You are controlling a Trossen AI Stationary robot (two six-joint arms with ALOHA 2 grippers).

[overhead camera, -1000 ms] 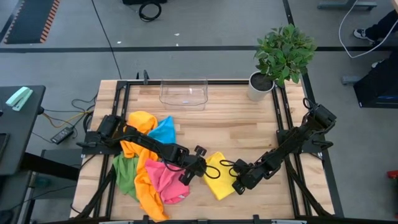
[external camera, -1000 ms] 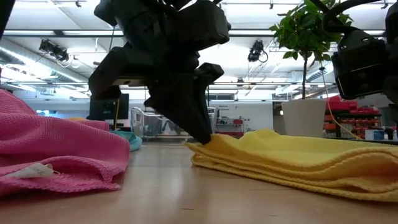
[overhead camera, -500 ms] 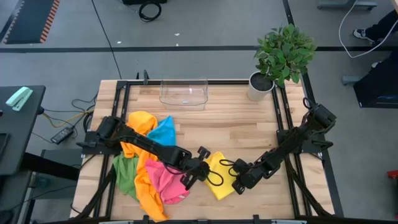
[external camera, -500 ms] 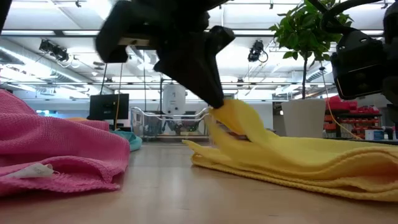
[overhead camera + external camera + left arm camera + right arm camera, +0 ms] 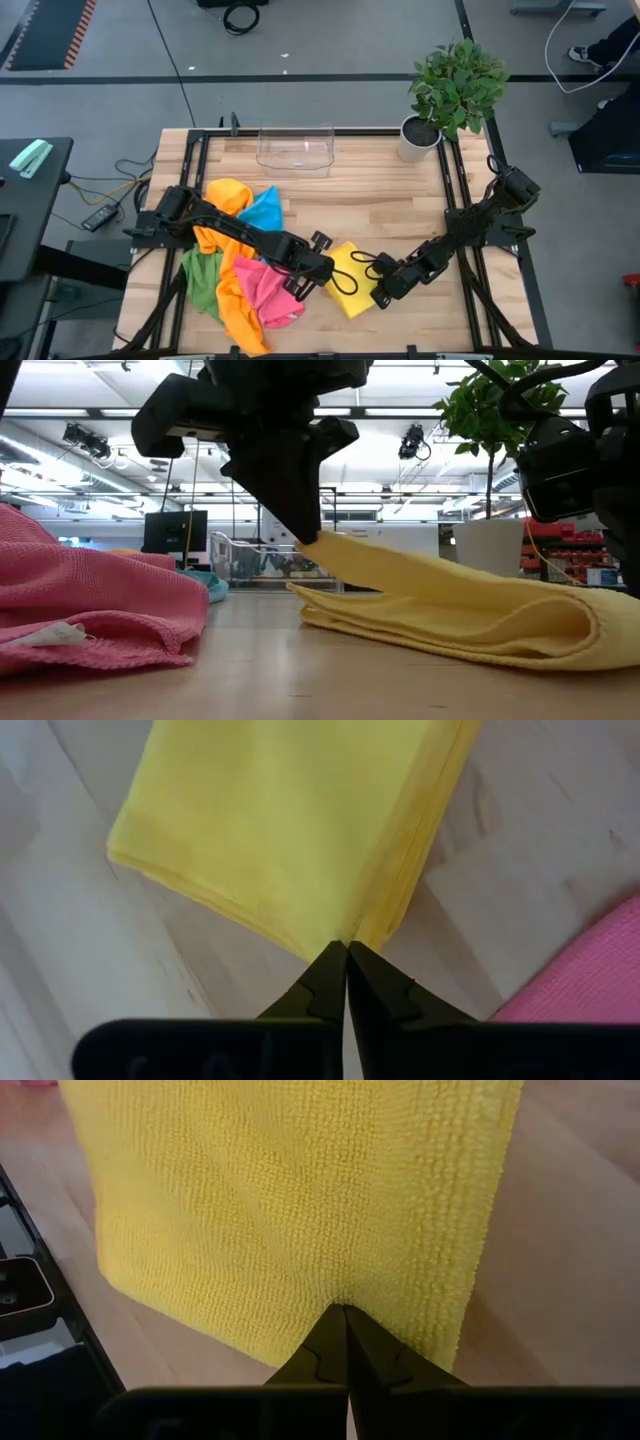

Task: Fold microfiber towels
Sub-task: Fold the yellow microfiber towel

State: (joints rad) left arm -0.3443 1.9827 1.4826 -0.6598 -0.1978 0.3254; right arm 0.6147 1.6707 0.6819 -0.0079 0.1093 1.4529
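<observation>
My left fingers point(image 5: 346, 952) are pinched together on a corner of the yellow towel point(image 5: 352, 277), lifting that layer off the bench point(image 5: 380, 200). My right fingers point(image 5: 345, 1312) are clamped on the opposite edge of the same cloth, held low. The towel lies folded near the front middle of the bench. Just beside it, under my left arm, sits a heap of pink point(image 5: 268, 290), orange point(image 5: 235, 290), green point(image 5: 203, 280) and blue point(image 5: 262, 212) towels. A clear tray point(image 5: 295, 150) and a potted plant point(image 5: 452, 90) stand well apart at the far edge.
</observation>
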